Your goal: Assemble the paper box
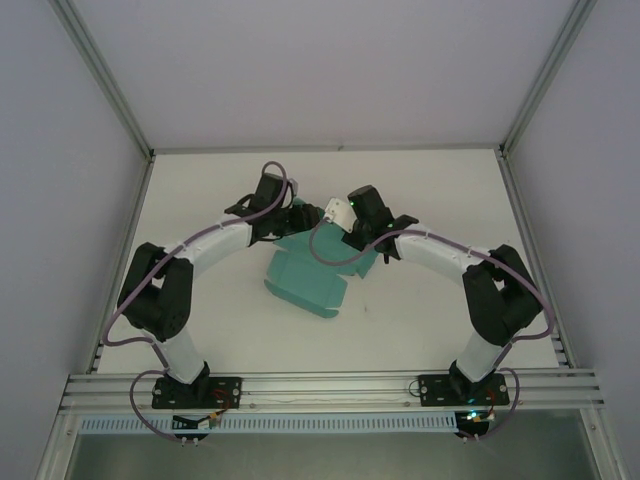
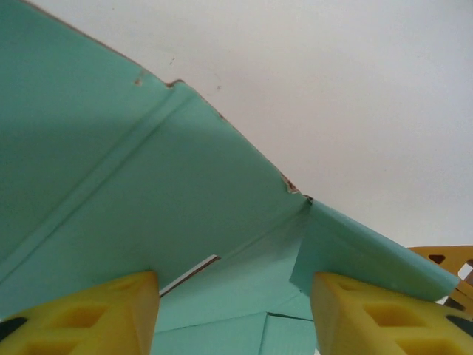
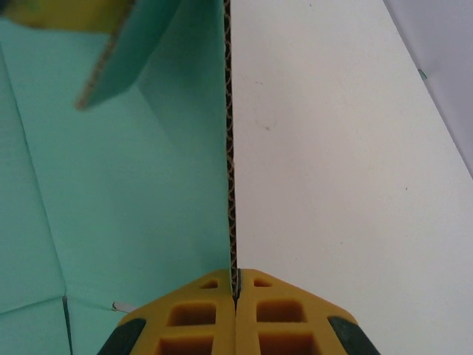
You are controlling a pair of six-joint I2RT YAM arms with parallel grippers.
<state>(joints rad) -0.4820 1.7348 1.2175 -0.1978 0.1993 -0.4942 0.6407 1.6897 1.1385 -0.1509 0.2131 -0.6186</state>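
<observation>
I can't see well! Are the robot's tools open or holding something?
Left tool: open.
Right tool: closed on the edge of the paper box.

White arm links [image 1: 440, 255], black joints [image 1: 160, 295], lilac cables [image 1: 107, 338], yellow hand pads [image 2: 89, 318] (honeycomb cut-outs)

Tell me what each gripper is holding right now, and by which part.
The right gripper pinches the paper box by the edge of one panel. The left gripper is open, with box flaps between its fingers, clamping nothing.
</observation>
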